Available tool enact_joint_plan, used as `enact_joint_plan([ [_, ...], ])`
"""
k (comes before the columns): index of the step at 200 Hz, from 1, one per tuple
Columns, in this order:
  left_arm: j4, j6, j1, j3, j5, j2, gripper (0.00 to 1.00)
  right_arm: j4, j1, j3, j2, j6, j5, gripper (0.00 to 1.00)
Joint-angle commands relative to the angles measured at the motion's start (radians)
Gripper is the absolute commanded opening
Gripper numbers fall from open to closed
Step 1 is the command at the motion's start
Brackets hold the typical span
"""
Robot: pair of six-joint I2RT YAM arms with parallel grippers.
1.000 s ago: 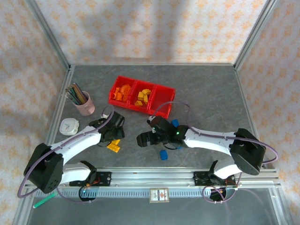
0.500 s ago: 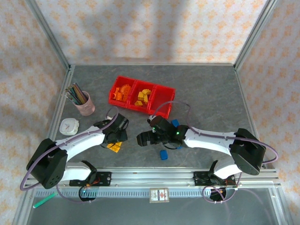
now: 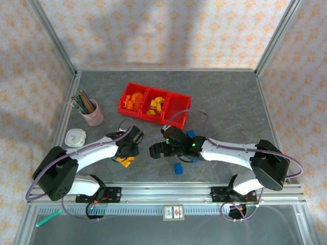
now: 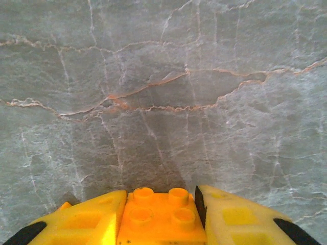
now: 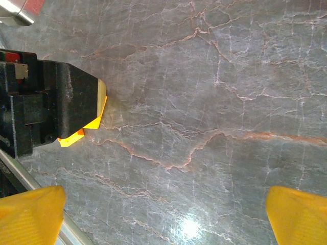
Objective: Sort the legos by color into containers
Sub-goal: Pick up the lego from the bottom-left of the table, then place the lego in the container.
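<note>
Bench: grey veined stone (image 3: 230, 102) inside patterned walls, with metal posts (image 3: 276, 35) at its far corners and a rail (image 3: 168, 190) along its near edge.
Around: a pink cup of pens (image 3: 92, 113) stands by the left edge. A white round thing (image 3: 75, 138) lies by the same edge, closer to me. One blue brick (image 3: 190, 134) sits just beyond my right wrist, and another blue brick (image 3: 178, 168) lies on the near side of that arm, close to the near edge.
In the way: my right pincer (image 5: 163, 206) hangs just right of my left pincer (image 3: 126, 154), apart from it. Both are left of the bench's middle, toward the near edge.
Room: bare stone lies ahead of my left fingers (image 4: 87, 222) and between my right ones. The right edge and far right corner are open, and the rail is near on my side.
Bins: the containers (image 3: 154, 108) make a red row of three, mid-bench toward the far edge. The row runs left to right, its right end slanting nearer. Orange pieces lie in the left bin and yellow ones in the middle bin.
Task thing: the orange brick (image 4: 161, 217) lies flat on the bench, studs up, near the near edge and left of centre. Four studs show in a square and the rest is hidden, so I cannot tell its long axis.
Left: pressed in on the orange brick, one finger against each side.
Right: spread wide over bare stone.
</note>
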Motion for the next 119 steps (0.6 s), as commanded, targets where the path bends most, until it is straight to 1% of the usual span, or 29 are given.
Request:
enact_joint_plan([
  [1, -0.037, -0.001, -0.004, 0.083, -0.041, -0.040, 0.35, -0.045, -0.023, 0.061, -0.037, -0.005, 0.044, 1.00],
  [21, -0.051, 0.021, -0.005, 0.175, -0.077, -0.039, 0.35, -0.070, -0.075, 0.076, -0.067, -0.002, 0.024, 1.00],
  [46, -0.059, 0.063, -0.004, 0.347, -0.127, 0.034, 0.35, -0.084, -0.152, 0.086, -0.110, 0.000, 0.015, 1.00],
  [87, -0.030, 0.151, 0.007, 0.649, -0.187, 0.263, 0.34, -0.138, -0.294, 0.101, -0.140, 0.031, 0.029, 1.00],
  [100, -0.024, 0.173, 0.019, 0.738, -0.217, 0.344, 0.34, -0.137, -0.334, 0.090, -0.148, 0.047, 0.007, 1.00],
  [119, -0.014, 0.196, 0.046, 0.856, -0.182, 0.454, 0.33, -0.120, -0.362, 0.065, -0.173, 0.058, -0.013, 1.00],
])
